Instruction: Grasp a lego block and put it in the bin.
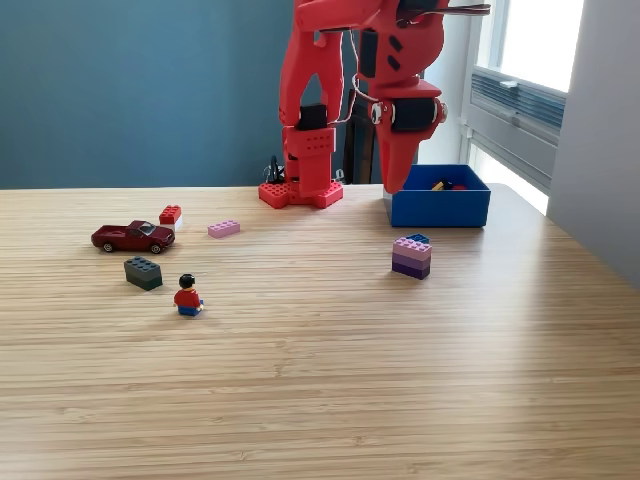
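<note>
We saw the gripper (396,185) pointed down at the blue bin's (440,209) near-left corner; its jaw state could not be told. Lego blocks (411,257) lay scattered on the table (320,380).

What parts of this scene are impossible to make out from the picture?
- Exterior view: the end effector hangs in front of the bin and hides part of its rim.
- Bin contents: only small bits show above the rim.
- The arm's top is cut off by the upper edge.
</note>
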Robot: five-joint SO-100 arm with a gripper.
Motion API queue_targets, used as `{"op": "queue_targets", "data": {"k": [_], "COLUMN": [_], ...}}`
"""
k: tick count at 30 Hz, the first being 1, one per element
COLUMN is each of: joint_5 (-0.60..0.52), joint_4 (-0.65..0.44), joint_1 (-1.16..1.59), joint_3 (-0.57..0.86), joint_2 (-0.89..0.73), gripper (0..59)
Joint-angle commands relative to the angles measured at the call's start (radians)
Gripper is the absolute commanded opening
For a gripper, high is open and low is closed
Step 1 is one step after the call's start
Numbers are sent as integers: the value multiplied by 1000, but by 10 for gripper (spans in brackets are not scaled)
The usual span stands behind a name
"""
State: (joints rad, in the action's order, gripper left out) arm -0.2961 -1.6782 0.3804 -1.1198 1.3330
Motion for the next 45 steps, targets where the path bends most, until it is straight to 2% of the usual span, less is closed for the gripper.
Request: {"op": "queue_targets", "data": {"k": [1,10,25,31,37,45], "joint_5": [21,66,100,75,5,-71], "joint_4": [34,155,181,181,181,181], "joint_1": [-35,-184,-509,-629,-718,-830], "joint_3": [11,-21,-37,-38,-71,-184], "joint_2": [11,11,11,23,25,26], "gripper": [1,1,1,1,1,1]}}
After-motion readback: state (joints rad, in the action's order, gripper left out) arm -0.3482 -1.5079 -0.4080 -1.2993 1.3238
